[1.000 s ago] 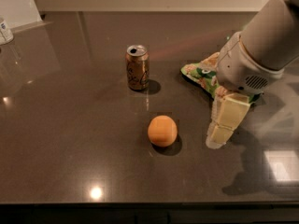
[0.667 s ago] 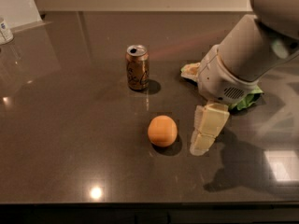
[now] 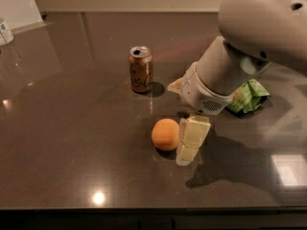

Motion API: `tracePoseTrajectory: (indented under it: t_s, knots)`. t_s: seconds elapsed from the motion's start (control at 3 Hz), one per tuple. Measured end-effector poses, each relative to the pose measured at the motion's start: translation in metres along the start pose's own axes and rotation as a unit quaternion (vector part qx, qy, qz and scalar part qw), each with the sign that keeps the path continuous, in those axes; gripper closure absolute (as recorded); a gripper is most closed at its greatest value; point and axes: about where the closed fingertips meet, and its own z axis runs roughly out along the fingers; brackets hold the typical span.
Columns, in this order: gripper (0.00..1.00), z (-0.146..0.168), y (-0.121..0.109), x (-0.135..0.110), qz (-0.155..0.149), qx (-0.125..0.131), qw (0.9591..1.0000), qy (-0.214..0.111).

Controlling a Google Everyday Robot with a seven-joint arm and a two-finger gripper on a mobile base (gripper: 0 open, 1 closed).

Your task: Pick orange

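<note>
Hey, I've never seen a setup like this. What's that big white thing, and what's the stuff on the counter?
The big pale shape is a robot arm, seen by one camera looking down at a dark countertop. At the arm's end is its gripper, the cream-coloured part reaching down right beside an orange, on the orange's right in the picture. The orange sits on the counter; nothing is lifted. Behind it stands a gold-brown drink can, and a green packet lies partly hidden behind the arm.

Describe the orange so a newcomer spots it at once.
On the dark countertop, look in front of the upright drink can. The orange lies right beside the cream gripper: a smooth round ball, unlike the tall gold-brown can.
</note>
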Motion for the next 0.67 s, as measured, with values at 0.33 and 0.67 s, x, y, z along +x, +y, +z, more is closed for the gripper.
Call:
tracePoseTrajectory:
  t_s: [0.33, 0.67]
  knots:
    - [0.00, 0.0146, 0.0055, -0.0051, -0.005, -0.019, 0.9998, -0.001]
    - [0.16, 0.0212, 0.0093, -0.0083, -0.007, -0.033, 0.9994, -0.001]
